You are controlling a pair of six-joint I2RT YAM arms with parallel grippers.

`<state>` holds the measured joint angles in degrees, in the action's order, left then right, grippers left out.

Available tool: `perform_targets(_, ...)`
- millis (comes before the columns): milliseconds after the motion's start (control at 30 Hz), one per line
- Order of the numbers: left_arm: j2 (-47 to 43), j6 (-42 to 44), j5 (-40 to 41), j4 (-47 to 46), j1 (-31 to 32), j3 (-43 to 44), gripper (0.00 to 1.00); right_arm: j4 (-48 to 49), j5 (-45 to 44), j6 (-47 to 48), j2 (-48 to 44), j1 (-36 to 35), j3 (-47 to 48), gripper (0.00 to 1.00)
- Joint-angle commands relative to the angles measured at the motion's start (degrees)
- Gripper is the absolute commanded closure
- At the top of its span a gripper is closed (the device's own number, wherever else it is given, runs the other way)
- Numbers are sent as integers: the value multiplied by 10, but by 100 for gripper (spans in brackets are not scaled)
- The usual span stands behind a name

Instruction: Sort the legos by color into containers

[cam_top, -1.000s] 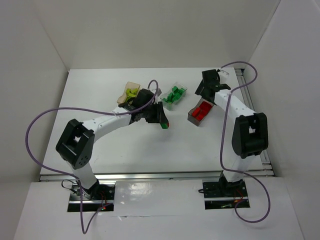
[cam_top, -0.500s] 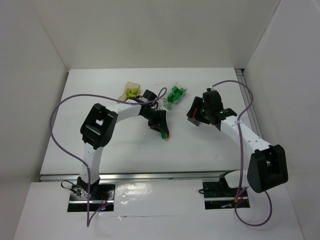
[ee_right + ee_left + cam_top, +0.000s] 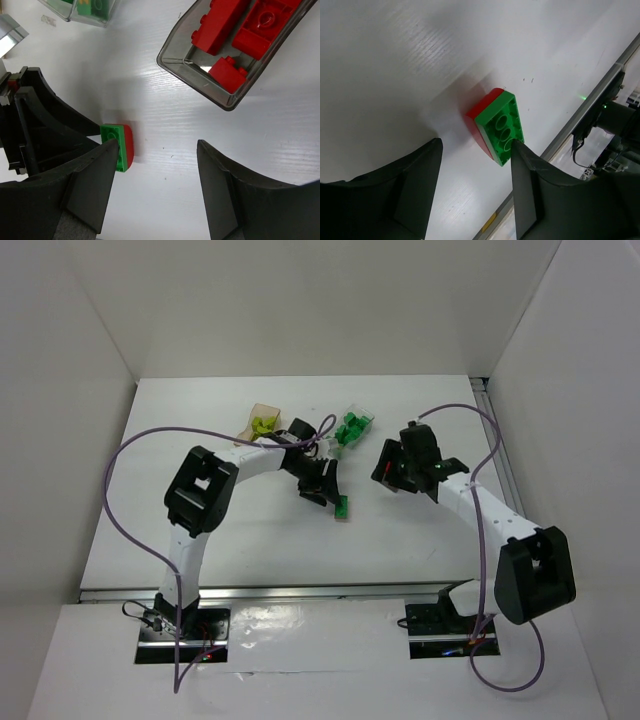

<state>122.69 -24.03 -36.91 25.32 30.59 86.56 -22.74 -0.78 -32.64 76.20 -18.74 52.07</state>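
A dark green lego pressed onto a red lego (image 3: 497, 125) lies on the white table just past my left gripper's (image 3: 475, 192) tips; the jaws are open and it rests free near the right fingertip (image 3: 520, 150). From above the pair (image 3: 341, 507) sits just right of the left gripper (image 3: 326, 488). My right gripper (image 3: 157, 185) is open and empty, hovering beside the smoky grey container (image 3: 200, 67) of red legos (image 3: 260, 25), with the joined pair (image 3: 118, 146) by its left finger. The clear container (image 3: 352, 427) holds green legos, the amber container (image 3: 258, 421) lime ones.
The left arm's black gripper body (image 3: 40, 125) is close to my right gripper's left finger. A metal rail (image 3: 592, 102) runs along the table's near edge. White walls enclose the table on three sides. Purple cables loop over both arms.
The left gripper has opened and let go of the green-and-red pair, which now lies on the table. The right arm swung in from the back right to the smoky container and narrowed its jaws.
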Motion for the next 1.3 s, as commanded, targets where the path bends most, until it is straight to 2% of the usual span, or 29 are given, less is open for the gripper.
perform_targets(0, 9, 6, 12, -4, 1, -10, 36, -11, -24, 7, 1, -16, 20, 29)
perform_targets(100, -16, -11, 46, -11, 6, -26, 36, -18, -32, 7, 1, -21, 20, 29)
perform_targets(167, -62, -29, 79, -16, 6, -53, 35, -18, -32, 13, -4, -21, 20, 29)
perform_targets(267, -138, -45, 107, -16, 6, -82, 30, -18, 7, 27, 11, -45, 28, 25)
perform_targets(367, -188, -51, 137, 11, -5, -82, 29, -23, -4, 27, 46, -97, 50, 19)
perform_targets(500, -251, -65, 205, 67, -39, -68, 29, -23, -48, 13, 94, -152, 64, 12)
perform_targets(667, -288, -84, 236, 73, -90, -92, 31, -23, -74, 7, 162, -186, 94, 12)
perform_targets(833, -294, -84, 236, 61, -105, -111, 32, -34, -101, -4, 194, -199, 114, 18)
perform_targets(1100, -288, -84, 231, 55, -110, -112, 34, -29, -96, -4, 223, -199, 114, 34)
perform_targets(1267, -283, -84, 226, 50, -110, -117, 34, -29, -83, -4, 240, -199, 119, 35)
